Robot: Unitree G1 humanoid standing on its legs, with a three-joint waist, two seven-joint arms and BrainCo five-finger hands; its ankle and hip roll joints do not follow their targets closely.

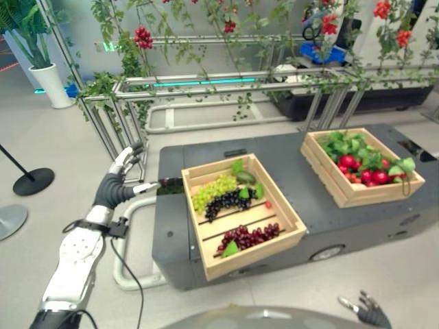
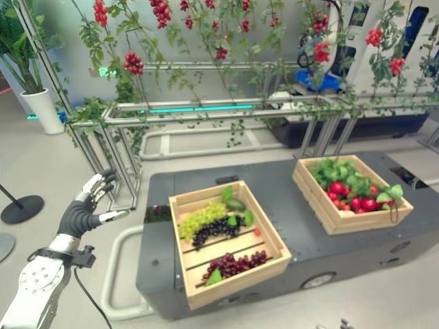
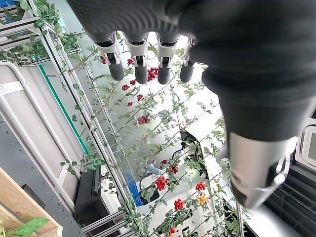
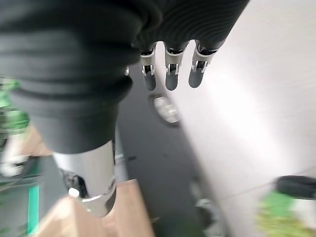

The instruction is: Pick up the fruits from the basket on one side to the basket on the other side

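Two wooden crates stand on the dark platform: a near crate (image 1: 285,240) and a far crate (image 1: 322,168). The near crate holds three grape bunches: one green (image 1: 212,190), one dark purple (image 1: 226,202), one red (image 1: 250,237). One white planter (image 1: 51,86) stands on the floor, and two robot hands show, left hand (image 1: 123,175) and right hand (image 1: 367,308).

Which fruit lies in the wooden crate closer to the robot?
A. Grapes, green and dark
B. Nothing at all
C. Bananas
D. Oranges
A: the nearer crate holds a bunch of green grapes, dark grapes and a reddish bunch, while the far crate holds red fruits among leaves.
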